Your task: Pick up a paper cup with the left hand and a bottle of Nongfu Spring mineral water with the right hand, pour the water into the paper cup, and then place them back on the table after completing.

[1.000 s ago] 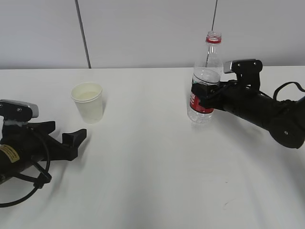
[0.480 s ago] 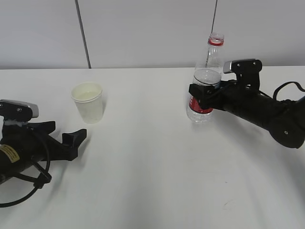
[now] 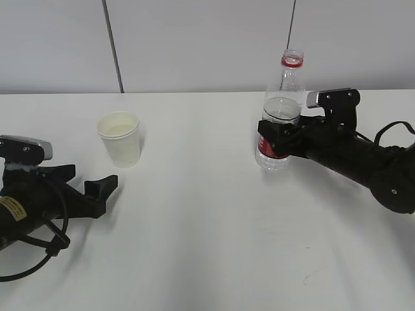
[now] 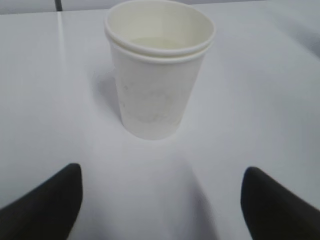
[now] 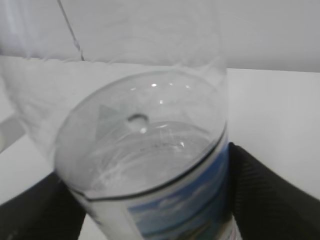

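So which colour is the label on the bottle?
Red on the label of the bottle, clearest in the exterior view; the right wrist view shows a blue side.

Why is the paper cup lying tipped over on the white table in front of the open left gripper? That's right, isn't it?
Not quite. The paper cup stands upright, mouth up, on the white table, as the left wrist view shows. It is indeed in front of the open left gripper, clear of both fingers.
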Action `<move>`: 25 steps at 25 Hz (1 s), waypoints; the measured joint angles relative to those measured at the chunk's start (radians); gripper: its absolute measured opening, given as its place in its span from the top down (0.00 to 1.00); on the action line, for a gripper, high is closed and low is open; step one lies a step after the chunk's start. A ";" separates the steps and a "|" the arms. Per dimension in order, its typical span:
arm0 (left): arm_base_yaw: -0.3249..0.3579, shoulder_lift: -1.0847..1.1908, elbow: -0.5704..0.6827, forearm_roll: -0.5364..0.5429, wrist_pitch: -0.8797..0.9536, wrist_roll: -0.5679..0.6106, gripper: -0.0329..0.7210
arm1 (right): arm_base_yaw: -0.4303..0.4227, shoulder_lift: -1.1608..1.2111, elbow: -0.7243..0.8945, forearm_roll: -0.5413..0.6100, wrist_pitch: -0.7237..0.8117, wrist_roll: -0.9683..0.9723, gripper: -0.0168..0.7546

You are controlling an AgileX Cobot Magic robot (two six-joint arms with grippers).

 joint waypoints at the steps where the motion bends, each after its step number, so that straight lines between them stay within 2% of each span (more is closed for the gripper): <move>1: 0.000 0.000 0.000 0.000 0.000 0.000 0.18 | 0.000 0.000 0.008 0.000 -0.011 0.000 0.21; 6: 0.000 0.000 0.000 0.000 0.000 0.000 0.18 | 0.000 0.000 0.039 0.000 -0.054 -0.015 0.21; 25: 0.000 0.000 0.000 0.001 0.000 0.000 0.18 | 0.000 -0.043 0.096 -0.002 -0.061 -0.040 0.16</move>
